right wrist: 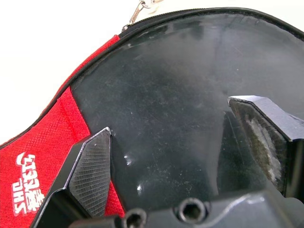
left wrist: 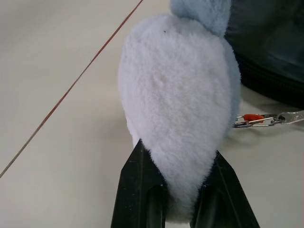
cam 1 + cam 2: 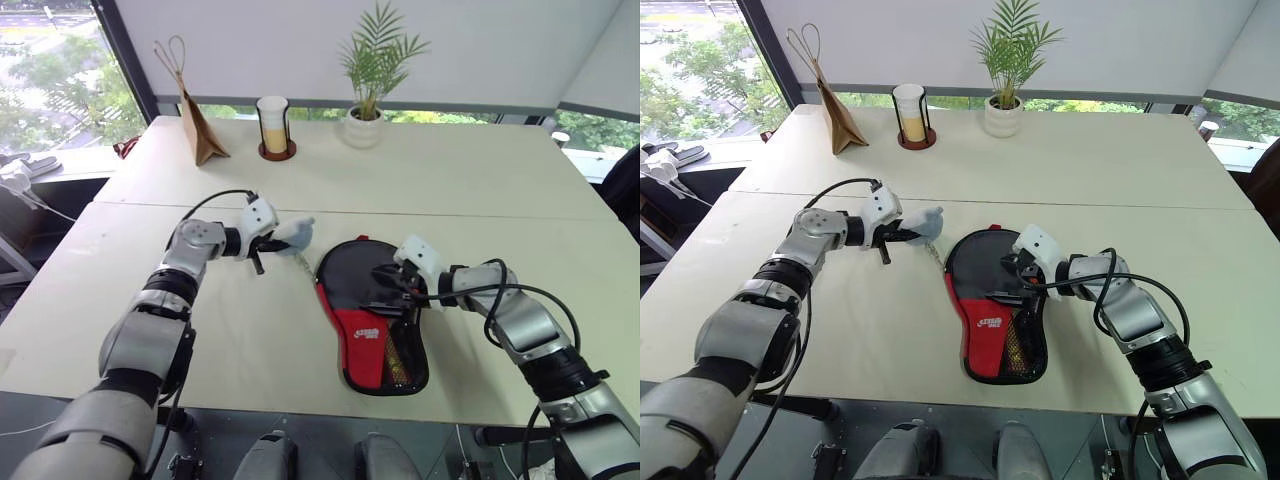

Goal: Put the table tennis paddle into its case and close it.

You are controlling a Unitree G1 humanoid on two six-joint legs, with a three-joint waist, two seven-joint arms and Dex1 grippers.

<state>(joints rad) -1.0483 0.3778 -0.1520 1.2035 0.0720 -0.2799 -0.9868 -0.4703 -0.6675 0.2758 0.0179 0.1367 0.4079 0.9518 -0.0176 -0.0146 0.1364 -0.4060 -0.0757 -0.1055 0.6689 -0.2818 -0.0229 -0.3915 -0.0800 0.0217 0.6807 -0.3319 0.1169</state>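
Spanning a bright windowed room, a pale table holds a paper bag, candle holder and potted plant at its far edge. Mid-table lies the case. The left gripper pinches a plush toy beside it; the right gripper hovers wide over the case's dark face.

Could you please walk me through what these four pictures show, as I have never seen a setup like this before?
A two-armed humanoid robot stands at a pale table. Two pictures come from its head cameras; the other two from cameras on each wrist. The left hand is shut on a grey-blue plush toy, clipped by a small chain to the black-and-red paddle case. The right hand rests open on the case's black upper part. Further back stand a paper bag, a cup in a holder and a potted plant.
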